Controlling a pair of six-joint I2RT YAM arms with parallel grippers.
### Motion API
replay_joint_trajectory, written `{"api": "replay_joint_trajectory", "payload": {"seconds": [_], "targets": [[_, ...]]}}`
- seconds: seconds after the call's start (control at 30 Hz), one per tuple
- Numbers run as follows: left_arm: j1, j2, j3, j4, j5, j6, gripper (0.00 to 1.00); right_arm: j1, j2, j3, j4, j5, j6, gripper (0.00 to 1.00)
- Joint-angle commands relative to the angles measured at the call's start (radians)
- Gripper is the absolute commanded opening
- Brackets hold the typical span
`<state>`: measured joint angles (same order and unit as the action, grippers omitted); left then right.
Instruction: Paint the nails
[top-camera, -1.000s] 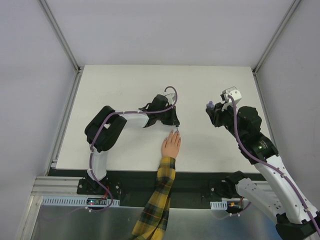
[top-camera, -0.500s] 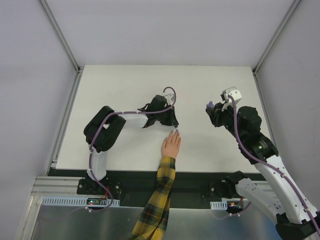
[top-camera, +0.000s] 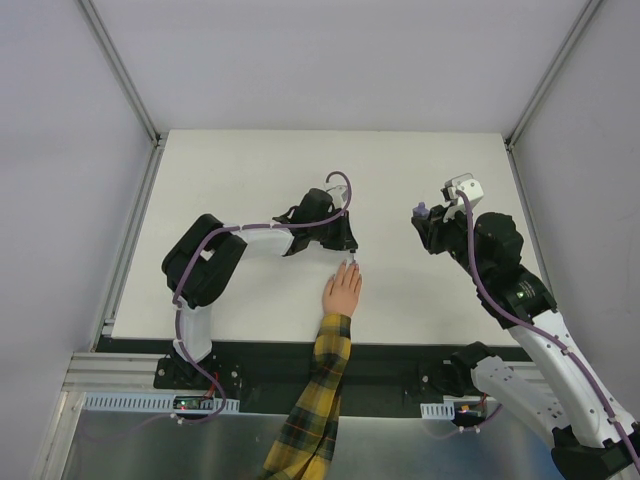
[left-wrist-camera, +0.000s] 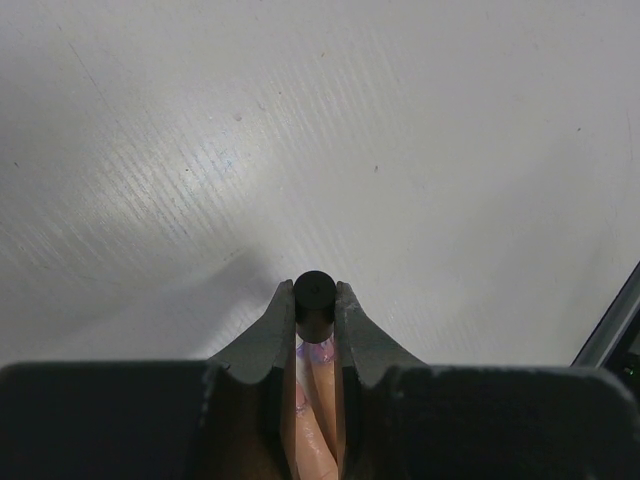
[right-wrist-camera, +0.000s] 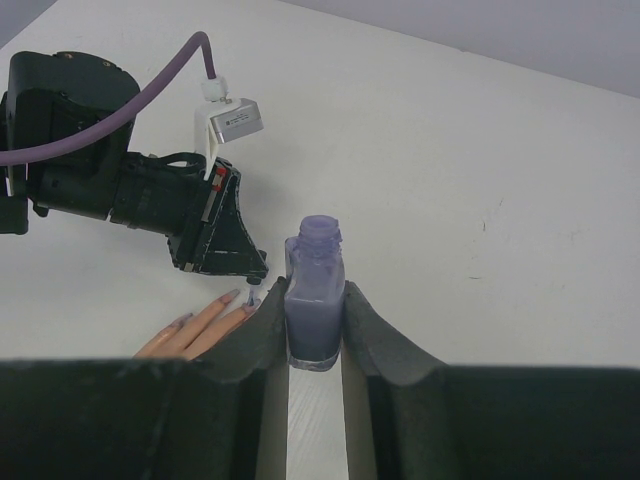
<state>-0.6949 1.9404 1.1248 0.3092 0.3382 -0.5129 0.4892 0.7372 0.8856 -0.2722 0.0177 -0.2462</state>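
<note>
A pale hand (top-camera: 342, 292) in a yellow plaid sleeve (top-camera: 325, 360) lies flat on the white table, fingers pointing away. My left gripper (top-camera: 350, 252) hovers right over its fingertips, shut on a black brush cap (left-wrist-camera: 314, 300). Directly under that cap a nail (left-wrist-camera: 322, 352) shows purple polish. The brush tip meets the nails (right-wrist-camera: 240, 297) in the right wrist view. Off to the right, my right gripper (top-camera: 428, 222) is shut on an uncapped purple polish bottle (right-wrist-camera: 315, 305), held upright above the table.
The white table (top-camera: 250, 170) is bounded by metal rails at the left and right edges. The left arm's elbow (top-camera: 205, 265) bends out to the left of the hand. Both arm bases sit at the near edge.
The left arm's elbow has drifted slightly left while its gripper stays at the fingertips. The hand, the right arm and the bottle have not moved.
</note>
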Motion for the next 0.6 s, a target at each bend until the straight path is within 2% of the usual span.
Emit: {"api": "replay_joint_trajectory", "payload": {"seconds": [0.0, 0.57], "targets": [[-0.011, -0.015, 0.004, 0.014, 0.022, 0.004, 0.0, -0.005, -0.007, 0.007, 0.061, -0.009, 0.013, 0.0], [-0.002, -0.017, -0.006, 0.001, 0.005, 0.016, 0.0, -0.005, -0.004, 0.01, 0.062, -0.041, 0.015, 0.0]]}}
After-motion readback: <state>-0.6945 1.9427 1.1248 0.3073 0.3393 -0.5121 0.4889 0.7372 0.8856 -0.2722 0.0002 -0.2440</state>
